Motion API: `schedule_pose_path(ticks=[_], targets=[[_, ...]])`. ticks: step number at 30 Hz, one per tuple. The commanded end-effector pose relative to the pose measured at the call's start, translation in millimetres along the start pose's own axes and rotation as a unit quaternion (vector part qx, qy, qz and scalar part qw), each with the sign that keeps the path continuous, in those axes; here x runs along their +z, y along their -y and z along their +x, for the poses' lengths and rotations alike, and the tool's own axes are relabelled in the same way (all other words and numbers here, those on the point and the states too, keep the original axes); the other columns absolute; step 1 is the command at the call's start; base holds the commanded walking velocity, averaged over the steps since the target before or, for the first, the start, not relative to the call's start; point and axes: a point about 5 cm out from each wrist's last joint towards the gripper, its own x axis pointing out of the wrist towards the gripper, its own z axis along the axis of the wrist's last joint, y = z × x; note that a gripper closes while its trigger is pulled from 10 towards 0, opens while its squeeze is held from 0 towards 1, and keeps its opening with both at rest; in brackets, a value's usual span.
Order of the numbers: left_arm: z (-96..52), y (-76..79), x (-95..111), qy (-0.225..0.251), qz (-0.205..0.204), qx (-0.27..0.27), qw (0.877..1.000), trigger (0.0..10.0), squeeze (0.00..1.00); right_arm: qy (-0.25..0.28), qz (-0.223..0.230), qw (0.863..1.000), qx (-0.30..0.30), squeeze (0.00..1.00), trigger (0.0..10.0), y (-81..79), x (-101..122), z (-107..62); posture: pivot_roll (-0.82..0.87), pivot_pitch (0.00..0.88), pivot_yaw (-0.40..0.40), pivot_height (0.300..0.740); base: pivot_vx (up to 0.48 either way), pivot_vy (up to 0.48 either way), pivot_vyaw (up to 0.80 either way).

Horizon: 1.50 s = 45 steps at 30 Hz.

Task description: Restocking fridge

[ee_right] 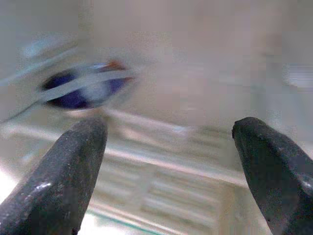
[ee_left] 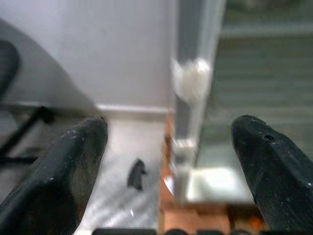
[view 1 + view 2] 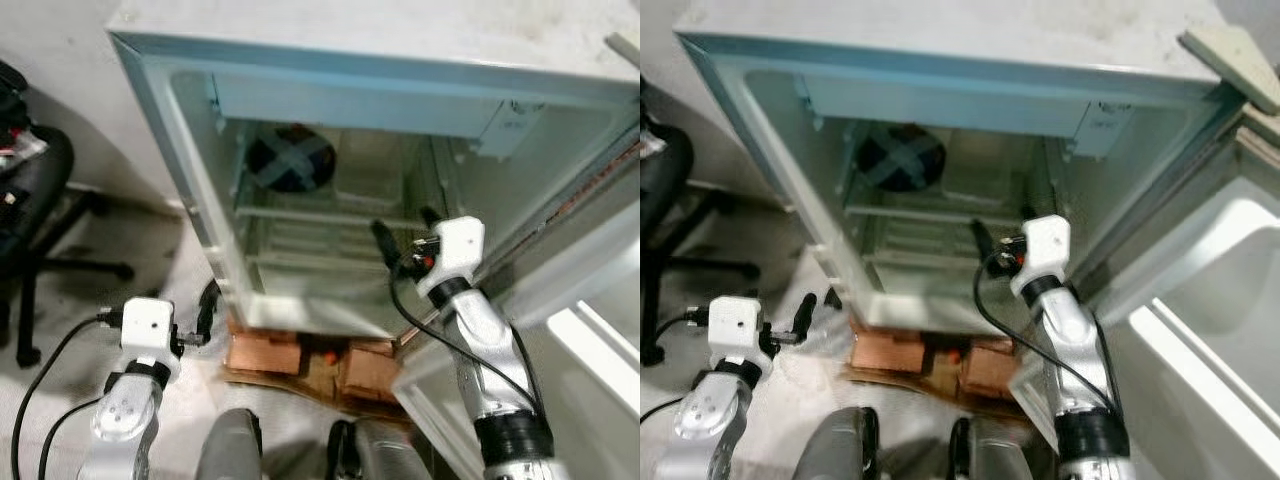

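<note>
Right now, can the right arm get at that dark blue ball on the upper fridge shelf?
Probably yes. The right end effector is open at the fridge mouth, nothing between it and the ball.

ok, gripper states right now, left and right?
Left gripper: open, empty, low beside the open white fridge.
Right gripper: open, empty, at the fridge's opening, pointing toward the dark blue round container on a shelf.

The fridge (image 3: 300,60) is showing smooth, pale, slightly glossy plastic walls. Rough reddish-brown bricks (image 3: 265,352) are lying under it at 6 o'clock, and matt black fingers (image 2: 73,161) are looking rubbery.
</note>
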Motion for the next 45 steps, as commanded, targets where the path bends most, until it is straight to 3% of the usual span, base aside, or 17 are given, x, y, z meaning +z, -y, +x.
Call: schedule_pose_path(ticks=[1, 5, 8, 11, 15, 18, 23, 35, 45], targets=[[3.6, 0.2, -0.2, 0.003, -0.007, 0.008, 1.0, 10.0, 0.0, -0.009, 0.015, 0.998, -0.062, 0.0, 10.0, 14.4, -4.1, -10.8, 0.07, 0.035, -0.02, 0.74, 0.0, 0.0, 0.0], [14.6, 11.9, 2.0, 0.008, -0.01, -0.015, 1.0, 10.0, 0.0, -0.023, 0.029, 0.997, -0.071, 0.0, 10.0, 10.7, -11.4, -18.4, 0.03, 0.0, 0.005, 0.74, 0.0, 0.0, 0.0], [22.9, 21.6, 2.3, 0.011, -0.009, -0.037, 0.999, 10.0, 0.0, -0.042, 0.013, 0.996, -0.071, 0.0, 10.0, 9.3, -16.8, -24.1, 0.01, 0.0, 0.012, 0.74, 0.0, 0.0, 0.0], [31.3, 22.6, 2.9, 0.015, -0.009, -0.037, 0.999, 10.0, 0.0, -0.057, -0.002, 0.992, -0.114, 0.0, 10.0, 19.1, -22.9, -30.1, 0.0, 0.0, 0.018, 0.74, 0.0, 0.0, 0.0], [35.5, 22.5, 2.8, 0.017, -0.01, -0.037, 0.999, 10.0, 0.0, -0.059, 0.007, 0.991, -0.12, 0.0, 10.0, 21.0, -27.0, -33.9, -0.01, 0.0, 0.023, 0.74, -0.078, 0.0, 0.0], [35.8, 24.2, 1.4, 0.018, -0.008, -0.042, 0.999, 10.0, 0.0, -0.07, -0.001, 0.99, -0.12, 0.0, 10.0, 17.3, -29.7, -32.5, -0.01, 0.0, 0.021, 0.74, -0.107, 0.0, 0.0], [34.8, 24.6, -0.9, 0.017, -0.01, -0.04, 0.999, 10.0, 0.0, -0.067, 0.035, 0.993, -0.088, 0.0, 10.0, 11.8, -27.4, -31.4, 0.0, 0.0, 0.016, 0.74, -0.282, 0.0, 0.0], [30.6, 26.9, -7.3, 0.011, -0.011, -0.042, 0.999, 10.0, 0.0, -0.071, 0.041, 0.994, -0.074, 0.0, 10.0, 13.7, -28.0, -30.1, 0.0, 0.0, 0.008, 0.74, -0.196, 0.0, 0.0], [31.4, 27.2, -8.0, 0.011, -0.008, -0.045, 0.999, 10.0, 0.0, -0.084, 0.082, 0.993, 0.007, 0.0, 10.0, -2.3, -32.1, -33.1, -0.01, 0.0, 0.013, 0.74, -0.375, 0.0, 0.0]])
